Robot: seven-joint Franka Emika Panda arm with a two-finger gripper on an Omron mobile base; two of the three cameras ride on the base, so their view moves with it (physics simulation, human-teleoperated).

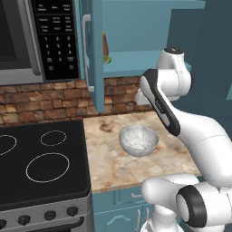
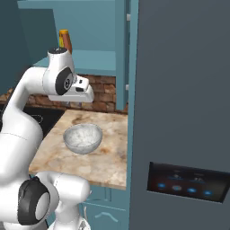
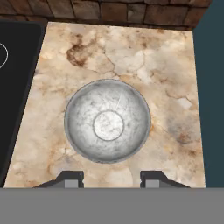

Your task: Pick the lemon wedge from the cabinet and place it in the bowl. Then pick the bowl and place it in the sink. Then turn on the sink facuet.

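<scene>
The speckled whitish-grey bowl (image 1: 138,140) (image 2: 82,138) (image 3: 108,120) sits upright and empty on the marble counter (image 1: 111,170). My gripper (image 3: 111,179) hangs above it, pointing straight down, open with nothing between its fingertips (image 3: 70,178); the bowl lies just ahead of them. The lemon wedge (image 1: 107,59), tiny and yellow-green, rests on the shelf of the open teal cabinet (image 1: 136,65), beside a slim upright orange object (image 1: 105,44) (image 2: 65,40). The cabinet door (image 1: 96,50) stands swung open, with its pale bar handle (image 1: 85,45) at the left.
A black cooktop (image 1: 45,158) borders the counter on the left, under a microwave (image 1: 27,36). A tall dark grey fridge (image 2: 184,112) walls off the counter's right side. A brick backsplash (image 1: 59,97) runs behind.
</scene>
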